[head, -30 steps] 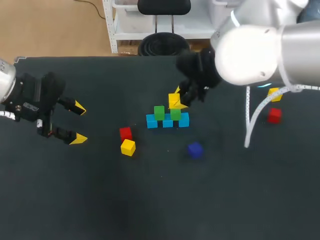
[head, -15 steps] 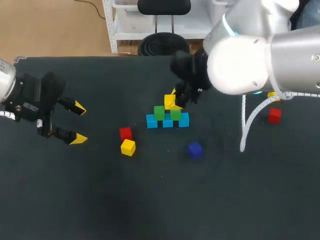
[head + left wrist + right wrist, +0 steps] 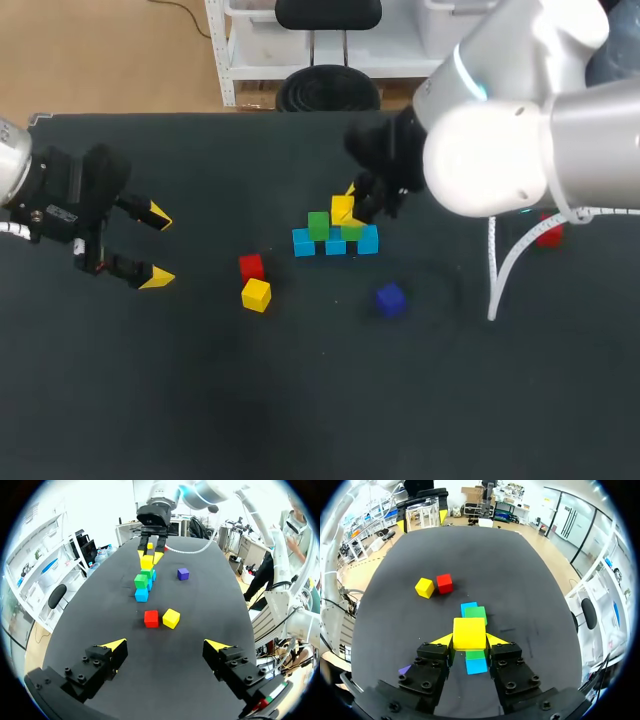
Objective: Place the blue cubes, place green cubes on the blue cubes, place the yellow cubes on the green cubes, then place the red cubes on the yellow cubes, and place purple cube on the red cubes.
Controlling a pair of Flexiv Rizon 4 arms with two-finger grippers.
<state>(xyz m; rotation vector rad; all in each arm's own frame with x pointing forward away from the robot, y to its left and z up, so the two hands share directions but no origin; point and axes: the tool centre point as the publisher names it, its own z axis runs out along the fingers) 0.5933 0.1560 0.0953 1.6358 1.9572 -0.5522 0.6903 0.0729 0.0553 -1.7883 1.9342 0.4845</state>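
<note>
The yellow cube is square, so no side is longer than the others. It sits level, with a flat face turned up toward the right wrist. The right gripper has closed its two fingers part way and squeezes this cube from both sides.

Right under the cube is a row of blue cubes. The long way of the row runs straight out ahead of the right gripper. Two green cubes sit on top of the blue ones. I cannot tell if the held cube touches the green ones or hangs just above them.

The table is flat and black. Further ahead of the right gripper, a red cube and a second yellow cube lie close together. A purple cube lies off to one side of it.

The left gripper is well apart from the stack. Its fingers are spread wide and hold nothing.
</note>
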